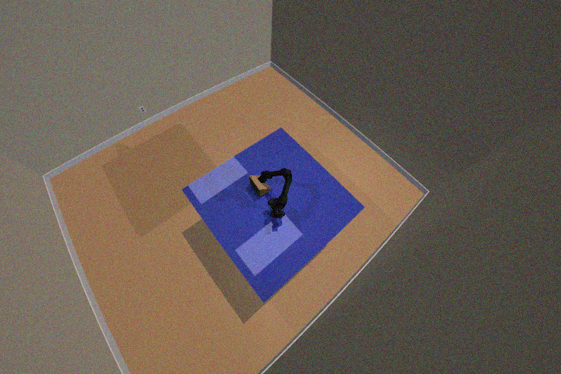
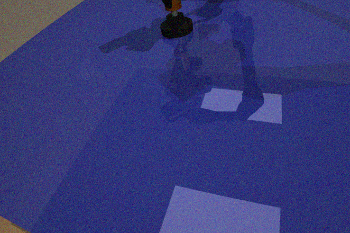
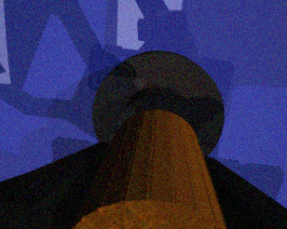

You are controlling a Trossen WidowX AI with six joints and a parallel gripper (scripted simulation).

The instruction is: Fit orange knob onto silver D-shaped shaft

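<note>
The orange knob [image 2: 176, 4] [image 3: 163, 179] is between the black fingers of my gripper [image 3: 155, 159], which is shut on it. In the exterior view the knob is cut by the top edge, directly above the silver shaft [image 2: 174, 13]. A short length of shaft shows between the knob's underside and the dark round pedestal [image 2: 176, 28] [image 3: 158, 70]. I cannot tell whether the shaft's tip is inside the hole. The hole and both flat sides are hidden. In the wrist view the knob hides the shaft and covers part of the pedestal.
The black arm [image 1: 286, 185] bends over from beside a tan block [image 1: 260, 185] on the blue surface [image 1: 330, 207]. Pale light patches and dark arm shadows lie across the blue surface around the pedestal.
</note>
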